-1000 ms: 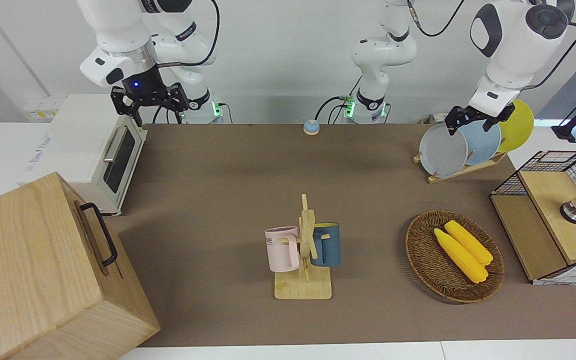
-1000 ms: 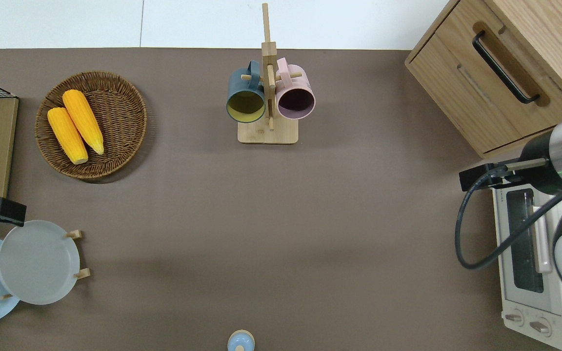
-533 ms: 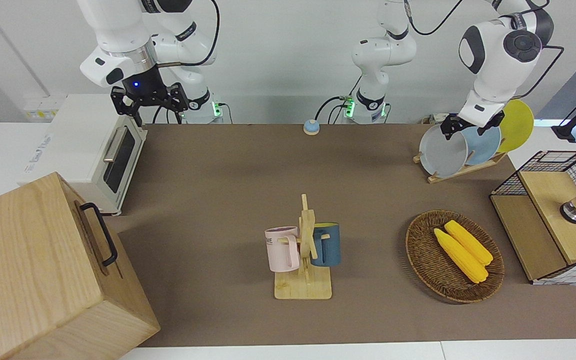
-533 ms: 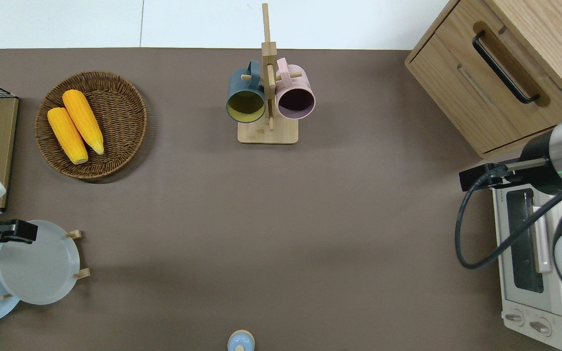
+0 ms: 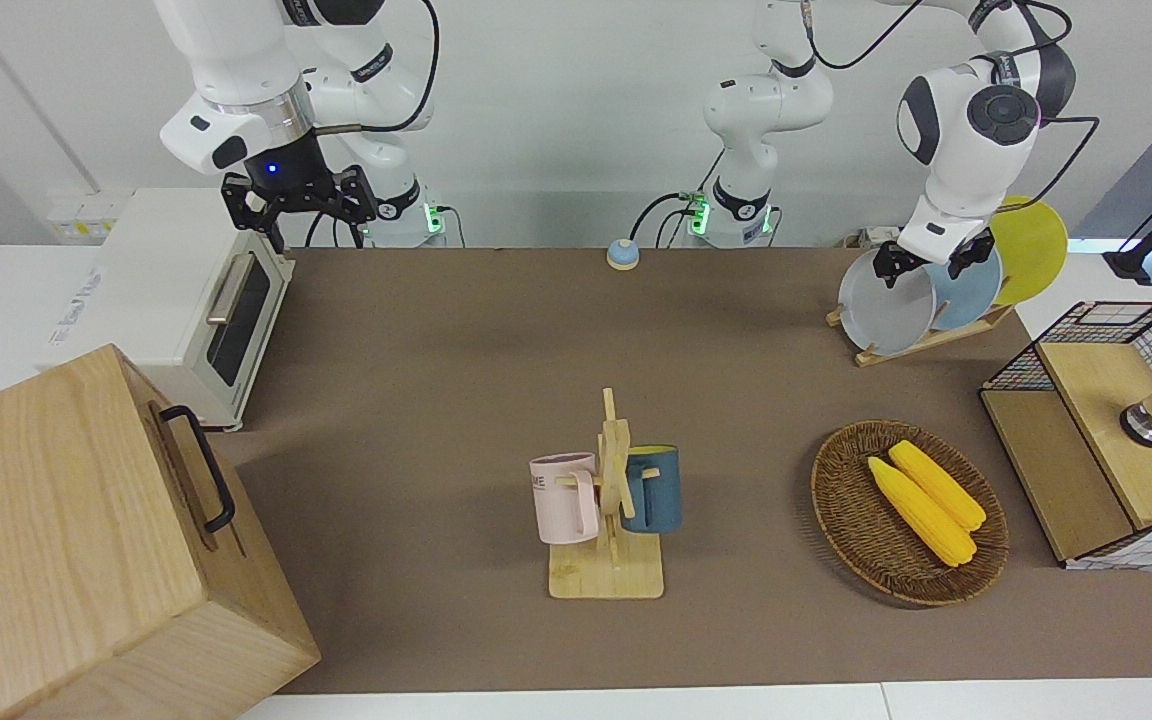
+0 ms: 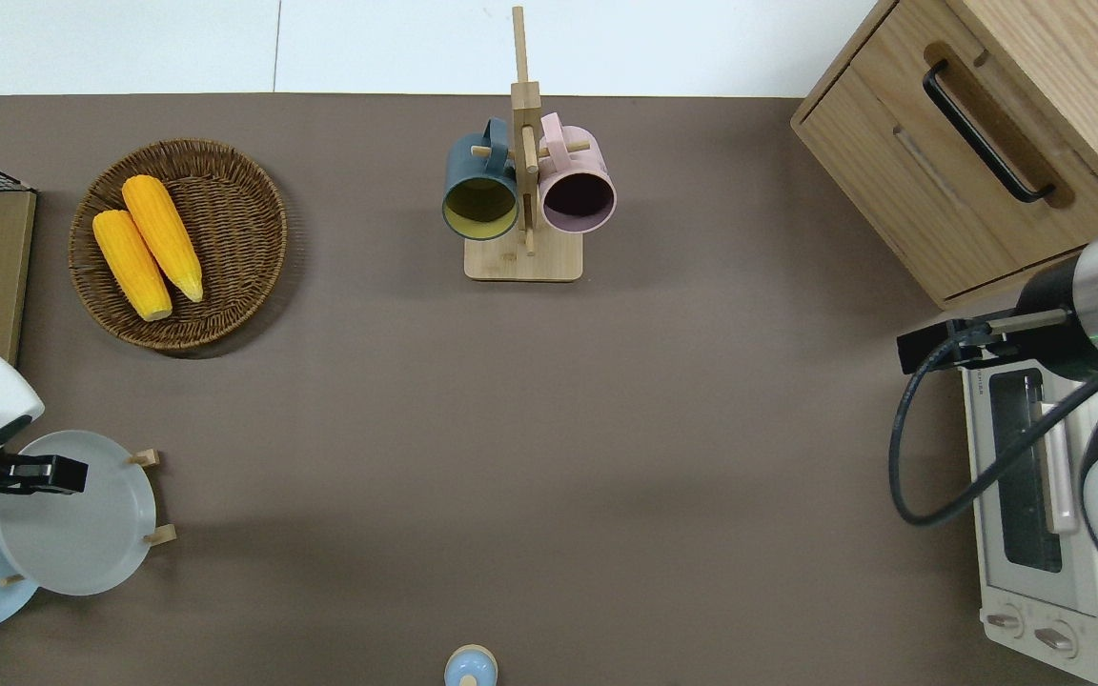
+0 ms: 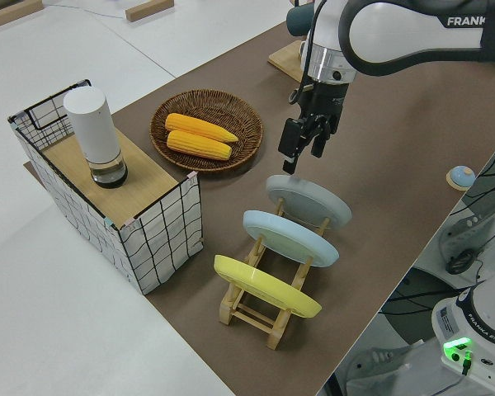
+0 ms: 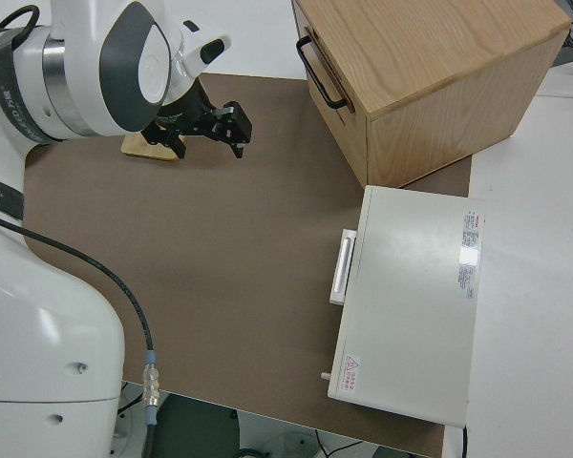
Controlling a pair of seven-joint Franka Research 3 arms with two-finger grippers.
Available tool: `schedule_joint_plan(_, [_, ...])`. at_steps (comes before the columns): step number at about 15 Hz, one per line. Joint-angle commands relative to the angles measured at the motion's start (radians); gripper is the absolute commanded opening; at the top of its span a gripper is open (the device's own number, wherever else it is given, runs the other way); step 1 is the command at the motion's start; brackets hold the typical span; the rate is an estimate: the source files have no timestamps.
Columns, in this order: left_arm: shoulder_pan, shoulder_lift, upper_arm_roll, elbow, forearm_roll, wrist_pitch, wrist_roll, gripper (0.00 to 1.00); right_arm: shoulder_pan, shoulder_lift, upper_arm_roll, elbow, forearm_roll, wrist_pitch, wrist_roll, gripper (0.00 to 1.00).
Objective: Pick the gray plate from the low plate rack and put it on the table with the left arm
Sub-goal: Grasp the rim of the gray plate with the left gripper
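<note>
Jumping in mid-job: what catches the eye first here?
Three plates stand in the low plate rack at the left arm's end of the table, with the left gripper open just above the gray plate. The right arm is parked.

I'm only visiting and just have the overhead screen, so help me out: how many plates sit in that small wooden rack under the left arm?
Observer: Three. Besides the gray plate and the light blue plate, a yellow plate stands outside your screen.
Operator: Has the end effector grabbed the gray one?
Observer: No. The side view shows the left end effector open, with a gap above that plate's rim.
Operator: Do the plates lie flat?
Observer: No, they lean slanted on the low plate rack.
</note>
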Motion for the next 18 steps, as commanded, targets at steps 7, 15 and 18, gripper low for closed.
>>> schedule_joint_plan(7, [0.026,-0.044,0.013,-0.143,0.052,0.144,0.025,1.00,-0.020,-0.003,0.019,0.009,-0.002,-0.015,0.013,0.983])
schedule_joint_plan(15, [0.044,-0.044,0.019,-0.179,0.052,0.195,0.024,0.98,-0.020,-0.003,0.019,0.009,-0.002,-0.015,0.013,0.983])
schedule_joint_plan(18, [0.044,-0.042,0.019,-0.179,0.054,0.195,0.024,0.53,-0.020,-0.003,0.019,0.009,-0.002,-0.015,0.013,0.983])
